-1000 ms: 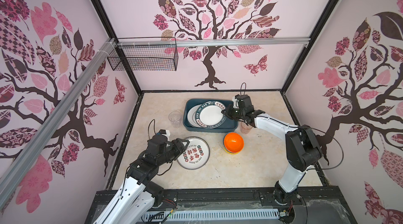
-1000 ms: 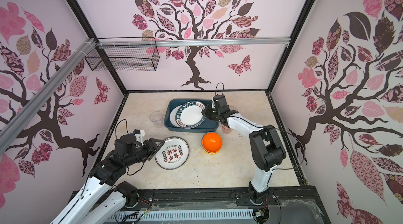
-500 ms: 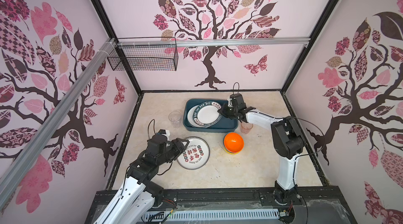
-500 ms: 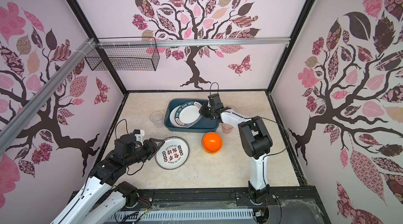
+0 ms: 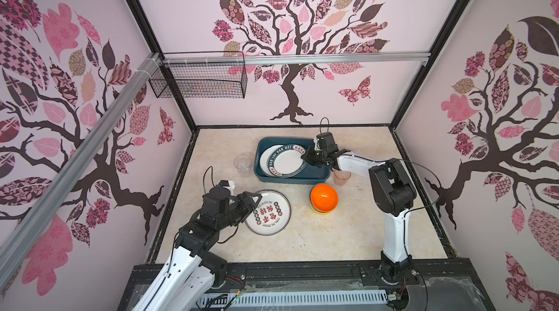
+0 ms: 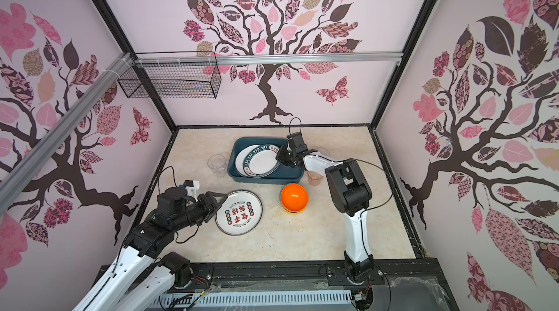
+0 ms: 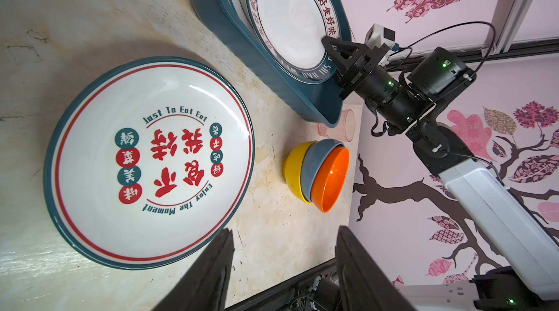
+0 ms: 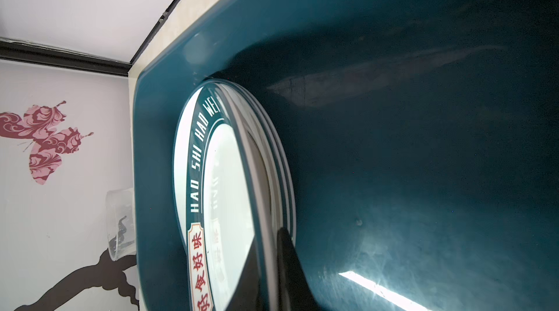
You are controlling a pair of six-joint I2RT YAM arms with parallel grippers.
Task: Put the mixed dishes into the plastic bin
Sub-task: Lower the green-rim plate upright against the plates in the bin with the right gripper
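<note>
The teal plastic bin (image 5: 290, 180) (image 6: 266, 180) stands at the back middle of the table. My right gripper (image 5: 305, 156) (image 6: 279, 156) (image 8: 267, 249) is shut on the rim of a white "HAO SHI HAO WEI" plate (image 5: 286, 161) (image 8: 223, 188) inside the bin, over another white plate. A third plate with red characters (image 5: 267, 212) (image 7: 148, 161) lies flat on the table. My left gripper (image 5: 252, 200) (image 7: 284, 264) stands open at its left edge, holding nothing. Stacked orange, blue and yellow bowls (image 5: 323, 197) (image 7: 326, 179) sit right of that plate.
A pinkish cup (image 5: 341, 177) stands by the bin's front right corner, under my right arm. A clear cup (image 5: 243, 165) (image 8: 119, 224) stands just left of the bin. A black wire basket (image 5: 199, 79) hangs on the back left rail.
My right arm has swung left and the plate in its grip has come down further into the bin. The left arm has not moved.
</note>
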